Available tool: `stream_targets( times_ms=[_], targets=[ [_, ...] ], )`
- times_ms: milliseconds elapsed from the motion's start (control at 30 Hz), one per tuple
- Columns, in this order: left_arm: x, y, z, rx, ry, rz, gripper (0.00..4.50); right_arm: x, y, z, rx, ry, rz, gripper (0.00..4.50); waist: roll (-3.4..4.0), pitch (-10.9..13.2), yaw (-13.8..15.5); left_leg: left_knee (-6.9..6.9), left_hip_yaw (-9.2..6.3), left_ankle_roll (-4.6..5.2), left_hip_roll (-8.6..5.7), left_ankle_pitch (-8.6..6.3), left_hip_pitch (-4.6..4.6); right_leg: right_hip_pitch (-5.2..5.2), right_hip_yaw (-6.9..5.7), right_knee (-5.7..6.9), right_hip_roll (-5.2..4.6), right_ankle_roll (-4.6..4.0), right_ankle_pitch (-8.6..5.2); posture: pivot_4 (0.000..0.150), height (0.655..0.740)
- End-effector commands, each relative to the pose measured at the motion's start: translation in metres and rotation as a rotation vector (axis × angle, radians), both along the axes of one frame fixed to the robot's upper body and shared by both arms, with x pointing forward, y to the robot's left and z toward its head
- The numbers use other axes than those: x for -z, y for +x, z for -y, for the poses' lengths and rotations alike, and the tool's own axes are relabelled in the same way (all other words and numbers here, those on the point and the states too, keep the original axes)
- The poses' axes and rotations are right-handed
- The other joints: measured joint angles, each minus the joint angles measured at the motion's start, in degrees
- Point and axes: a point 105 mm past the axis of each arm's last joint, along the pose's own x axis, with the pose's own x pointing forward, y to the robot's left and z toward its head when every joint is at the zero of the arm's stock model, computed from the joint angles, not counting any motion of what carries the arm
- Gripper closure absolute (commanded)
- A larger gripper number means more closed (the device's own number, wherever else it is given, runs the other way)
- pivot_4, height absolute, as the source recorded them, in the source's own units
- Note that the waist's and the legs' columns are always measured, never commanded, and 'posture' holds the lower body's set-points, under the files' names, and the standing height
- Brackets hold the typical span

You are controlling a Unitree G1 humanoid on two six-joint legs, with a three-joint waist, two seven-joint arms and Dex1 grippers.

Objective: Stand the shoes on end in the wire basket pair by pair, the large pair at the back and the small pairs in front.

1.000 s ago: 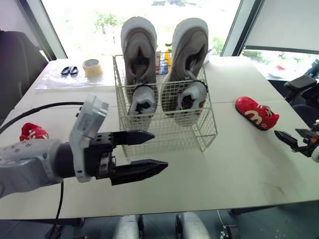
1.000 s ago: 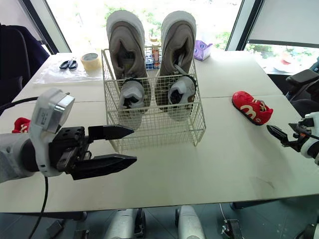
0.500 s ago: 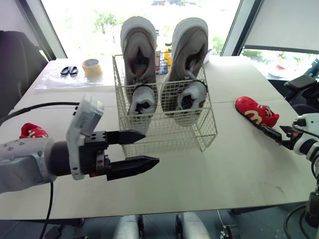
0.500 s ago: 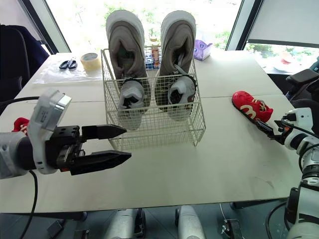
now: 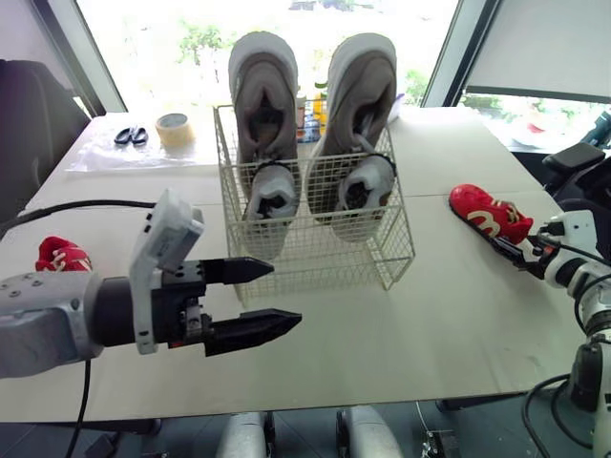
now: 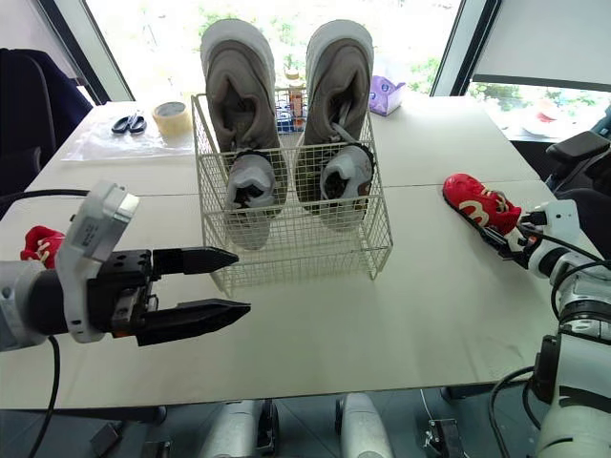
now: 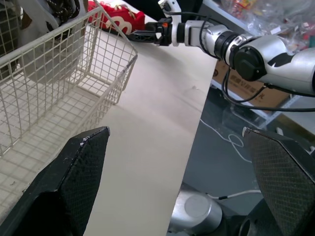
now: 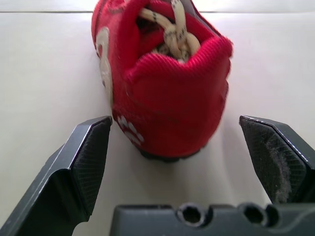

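While the right tool (image 5: 511,255) sits low over the worktop (image 5: 458,324) with its fingers spread wide, a red shoe (image 5: 490,215) lies on its sole just ahead of it. The shoe's heel is turned toward the tool and framed between the two fingers, ungripped. This shoe is well to the right of the basket (image 5: 325,262), which stands mid-worktop. Inside, the large pair (image 5: 265,95) stands on end at the back, and a small grey pair (image 5: 272,196) stands on end in front. A second red shoe (image 5: 59,255) lies near the worktop's left edge. The left tool (image 5: 284,294) hovers released, fingers apart and empty, near the basket's front left corner. Tape (image 5: 174,129) and scissors (image 5: 129,135) lie at the far left.
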Motion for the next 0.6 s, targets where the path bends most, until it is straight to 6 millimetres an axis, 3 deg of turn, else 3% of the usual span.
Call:
stream_targets(
  times_ms=[33,233,333,467,600],
  targets=[
    [-0.004,-0.001,-0.001,-0.009,0.018,0.032,0.03,-0.017,0.010,-0.004,-0.009,-0.024,0.052,0.00,0.00,0.00,0.03,0.00,0.00,0.00,0.00,0.00,0.00,0.00,0.00,0.00,0.00,0.00,0.00,0.150,0.6609],
    [-0.003,0.001,-0.003,-0.019,0.035,0.048,0.03,-0.014,0.015,-0.009,0.000,-0.045,0.033,0.00,0.00,0.00,0.06,0.03,0.00,0.00,0.00,0.00,-0.01,0.00,0.00,0.03,0.00,0.00,0.00,0.150,0.6609],
    [-0.005,0.002,-0.003,-0.025,0.037,0.062,0.00,-0.010,0.016,-0.009,0.010,-0.064,0.017,0.96,0.00,0.00,0.01,0.04,0.00,0.00,0.00,0.00,-0.01,0.00,0.00,0.03,0.00,0.00,0.00,0.150,0.6609],
    [-0.016,0.006,-0.006,-0.041,-0.006,0.080,0.00,-0.011,0.018,-0.010,0.023,-0.045,0.038,2.79,-0.02,-0.01,-0.05,0.06,-0.01,0.00,0.00,0.00,0.00,0.01,-0.01,0.06,0.01,0.00,0.00,0.150,0.6609],
    [-0.024,0.010,-0.011,-0.048,-0.027,0.084,0.00,-0.019,0.020,-0.009,0.041,-0.035,0.088,3.77,-0.02,-0.01,-0.06,0.12,0.00,0.00,0.00,0.00,0.00,0.00,-0.01,0.12,0.01,0.00,0.00,0.150,0.6609]
  ],
)
